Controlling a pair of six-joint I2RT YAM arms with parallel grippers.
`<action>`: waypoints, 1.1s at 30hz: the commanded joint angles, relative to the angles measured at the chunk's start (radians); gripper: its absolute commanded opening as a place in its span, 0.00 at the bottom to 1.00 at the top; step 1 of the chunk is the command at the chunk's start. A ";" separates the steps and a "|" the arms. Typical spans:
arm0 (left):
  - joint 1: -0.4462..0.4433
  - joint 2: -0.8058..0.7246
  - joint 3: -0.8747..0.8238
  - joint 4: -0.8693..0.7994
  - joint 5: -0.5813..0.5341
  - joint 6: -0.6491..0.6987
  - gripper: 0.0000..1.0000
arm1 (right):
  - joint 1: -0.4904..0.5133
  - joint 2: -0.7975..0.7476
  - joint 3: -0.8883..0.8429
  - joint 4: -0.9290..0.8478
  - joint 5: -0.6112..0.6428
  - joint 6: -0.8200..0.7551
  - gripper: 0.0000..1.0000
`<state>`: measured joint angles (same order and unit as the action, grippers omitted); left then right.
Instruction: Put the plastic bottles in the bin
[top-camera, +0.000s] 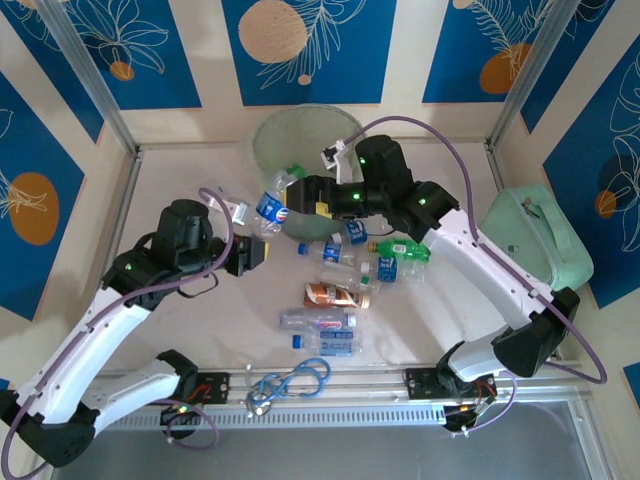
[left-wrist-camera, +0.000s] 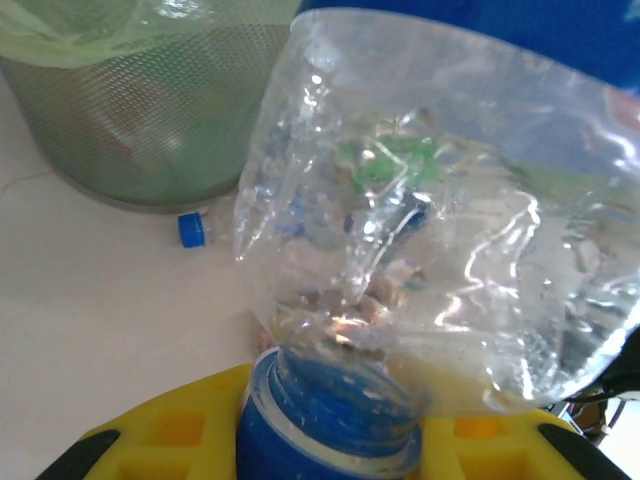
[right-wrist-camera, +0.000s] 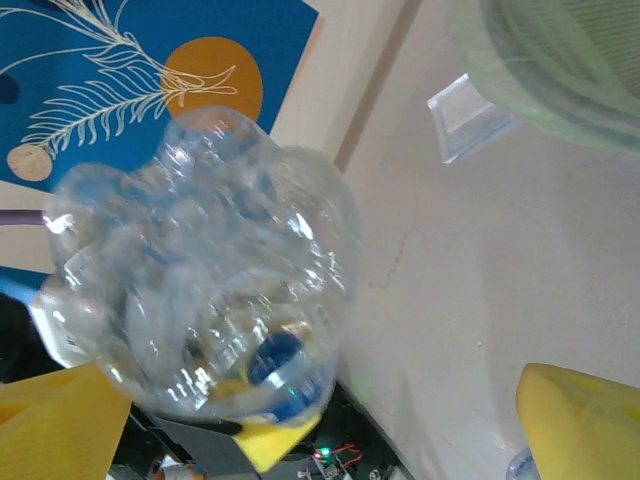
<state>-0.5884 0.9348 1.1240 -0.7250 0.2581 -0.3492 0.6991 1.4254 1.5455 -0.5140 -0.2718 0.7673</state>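
My left end effector (left-wrist-camera: 330, 445) is clenched on the clear bottle's (left-wrist-camera: 440, 200) blue-capped neck. Its long axis points away toward the bin (left-wrist-camera: 120, 110), near ahead. My right end effector (right-wrist-camera: 320, 420) is released, straddling the bottle's base.

Setting: robot lab test cell.
Enclosure: aluminium frame posts (top-camera: 95, 90) around a white table (top-camera: 170, 175).
Backdrop: blue printed panels (top-camera: 300, 40) with white leaf and orange circle motifs.
Hardware: 2 white-and-black robot arms, left arm (top-camera: 100, 330) and right arm (top-camera: 490, 270), bolted to a metal rail (top-camera: 370, 383) at the near edge.
Wiring: purple cables (top-camera: 405, 119) looping off both arms.
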 joint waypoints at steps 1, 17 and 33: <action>-0.019 0.012 0.031 0.005 0.077 0.053 0.22 | -0.006 0.023 0.037 0.029 -0.039 0.023 1.00; -0.033 0.045 0.018 0.115 0.103 0.018 0.27 | -0.021 0.018 0.019 0.064 -0.053 0.045 0.61; 0.068 -0.044 -0.169 0.591 0.342 -0.326 0.69 | -0.243 -0.089 -0.149 0.352 -0.359 0.260 0.51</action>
<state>-0.5510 0.8917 0.9871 -0.3172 0.4568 -0.5686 0.4755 1.3651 1.4204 -0.2638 -0.4988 0.9596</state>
